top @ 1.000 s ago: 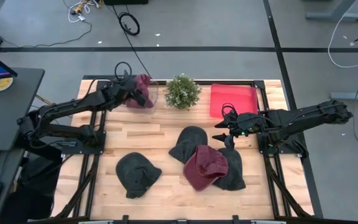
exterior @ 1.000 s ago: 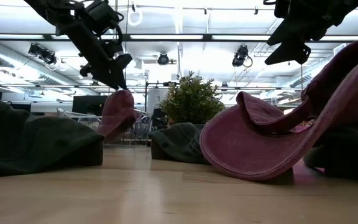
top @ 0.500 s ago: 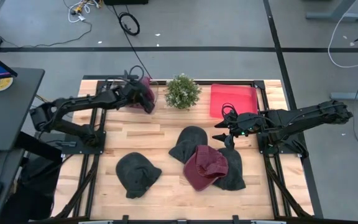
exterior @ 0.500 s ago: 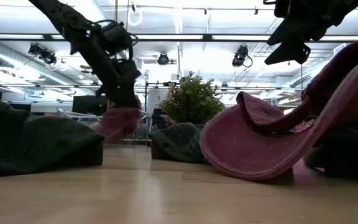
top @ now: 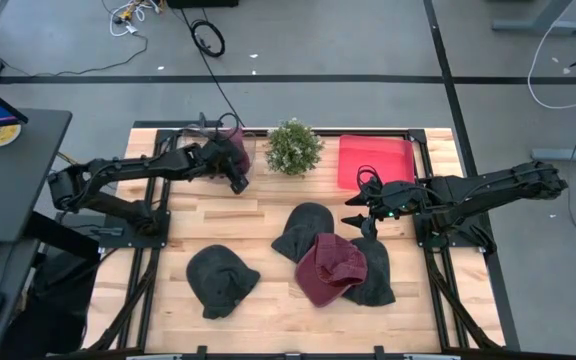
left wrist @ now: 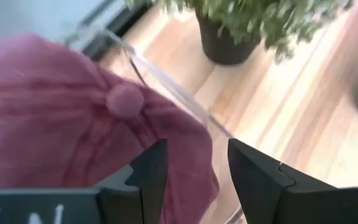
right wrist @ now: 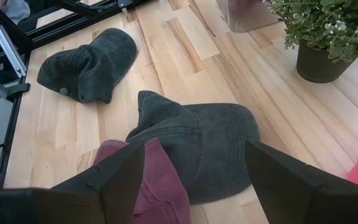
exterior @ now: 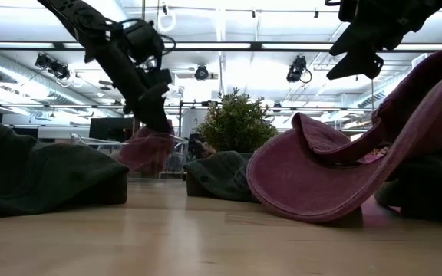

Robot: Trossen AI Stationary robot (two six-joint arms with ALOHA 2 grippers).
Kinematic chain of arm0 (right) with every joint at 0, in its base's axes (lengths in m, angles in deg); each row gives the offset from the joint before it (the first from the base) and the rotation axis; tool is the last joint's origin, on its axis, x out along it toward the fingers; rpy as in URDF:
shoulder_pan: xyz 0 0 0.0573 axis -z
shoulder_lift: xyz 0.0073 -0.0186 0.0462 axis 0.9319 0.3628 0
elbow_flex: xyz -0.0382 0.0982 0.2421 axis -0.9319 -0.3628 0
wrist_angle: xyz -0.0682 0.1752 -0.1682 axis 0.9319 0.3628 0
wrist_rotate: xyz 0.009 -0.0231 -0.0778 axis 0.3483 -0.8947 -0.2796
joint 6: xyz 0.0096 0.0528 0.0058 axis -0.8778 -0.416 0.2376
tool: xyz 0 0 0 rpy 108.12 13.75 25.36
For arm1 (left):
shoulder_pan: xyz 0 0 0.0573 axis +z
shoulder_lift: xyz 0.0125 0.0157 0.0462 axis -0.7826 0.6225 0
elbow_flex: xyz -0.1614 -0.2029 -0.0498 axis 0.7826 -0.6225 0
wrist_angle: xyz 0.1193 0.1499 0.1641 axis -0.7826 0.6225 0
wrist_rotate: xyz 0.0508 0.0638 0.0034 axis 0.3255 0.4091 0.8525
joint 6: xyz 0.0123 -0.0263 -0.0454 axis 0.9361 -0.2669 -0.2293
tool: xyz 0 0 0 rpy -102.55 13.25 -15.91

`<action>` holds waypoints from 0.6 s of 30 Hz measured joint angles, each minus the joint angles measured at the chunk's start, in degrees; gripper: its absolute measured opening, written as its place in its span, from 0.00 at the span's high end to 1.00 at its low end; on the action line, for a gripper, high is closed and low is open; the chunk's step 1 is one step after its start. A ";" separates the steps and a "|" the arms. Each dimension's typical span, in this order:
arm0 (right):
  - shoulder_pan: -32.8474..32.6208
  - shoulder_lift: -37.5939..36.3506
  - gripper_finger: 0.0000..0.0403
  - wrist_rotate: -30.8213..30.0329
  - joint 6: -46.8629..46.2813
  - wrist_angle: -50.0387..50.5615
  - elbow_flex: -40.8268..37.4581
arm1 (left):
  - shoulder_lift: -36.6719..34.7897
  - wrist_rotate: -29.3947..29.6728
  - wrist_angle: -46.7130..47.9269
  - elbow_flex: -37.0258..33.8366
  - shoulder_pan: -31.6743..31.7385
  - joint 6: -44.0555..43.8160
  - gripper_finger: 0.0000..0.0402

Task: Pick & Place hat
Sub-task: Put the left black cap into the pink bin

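Observation:
A maroon hat is in the clear bin at the table's far left, showing its top button. In the low view it shows through the bin wall. My left gripper is over it, fingers pointing down into the bin. My right gripper hangs open and still over the table's right half, above a second maroon hat and a dark hat. My left gripper's fingers stand over the maroon hat's crown from above. Whether they touch the cloth, I cannot tell. The hat is inside the clear bin.
A potted plant stands beside the clear bin, and a red tray sits at the far right. Dark hats lie at mid-table, near left and under the second maroon hat. Bare wood shows at the table's left.
My left gripper has moved toward the table's right and down over the clear bin. The maroon hat, which hung from its fingers above the bin's rim, has gone down into the bin; whether the fingers still hold it, I cannot tell.

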 joint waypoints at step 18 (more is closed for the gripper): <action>-2.26 -0.02 0.30 7.90 -21.53 18.39 -2.48 | -16.75 0.47 8.42 0.04 -15.17 -3.25 0.57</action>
